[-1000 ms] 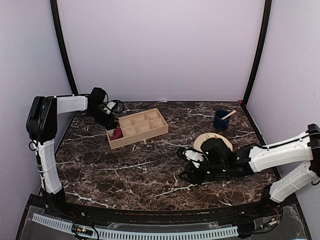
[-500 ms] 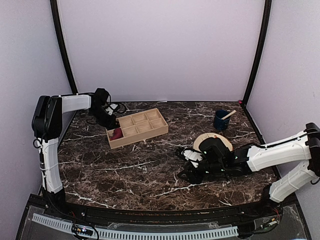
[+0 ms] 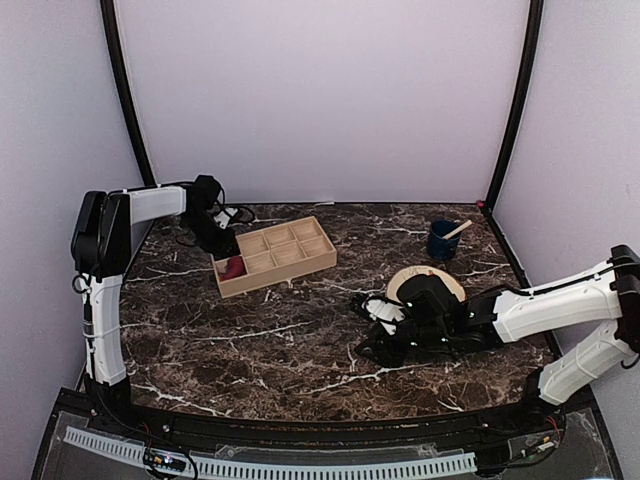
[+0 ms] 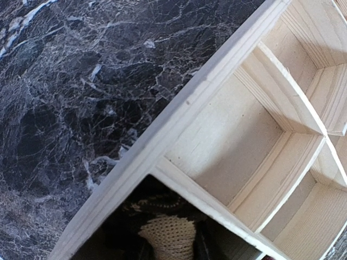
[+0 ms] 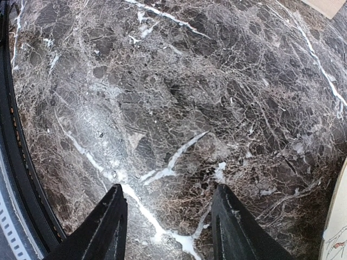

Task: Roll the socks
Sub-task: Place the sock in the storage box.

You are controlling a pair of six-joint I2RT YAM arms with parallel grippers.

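Note:
A dark brown sock with tan pattern [image 4: 167, 235] lies bunched in the corner compartment of the wooden tray [image 4: 179, 114]. My left gripper [image 4: 168, 248] hangs right over it. Its dark fingers flank the tan patch and blend into the dark fabric, so their grip does not show. From above, the left gripper [image 3: 219, 242] is at the tray's back left corner. The maroon sock [image 3: 233, 267] sits in the front left compartment of the tray [image 3: 300, 268]. My right gripper [image 5: 168, 189] stands open and empty low over bare marble; from above, the right gripper [image 3: 372, 336] is right of the table's centre.
A blue cup [image 3: 442, 241] with a stick in it stands at the back right. A round wooden disc [image 3: 440, 281] lies partly under my right arm. Black cables [image 3: 236, 211] trail behind the tray's left end.
My left arm has swung a little to the right, its gripper staying at the tray's corner compartment. The right arm has hardly moved.

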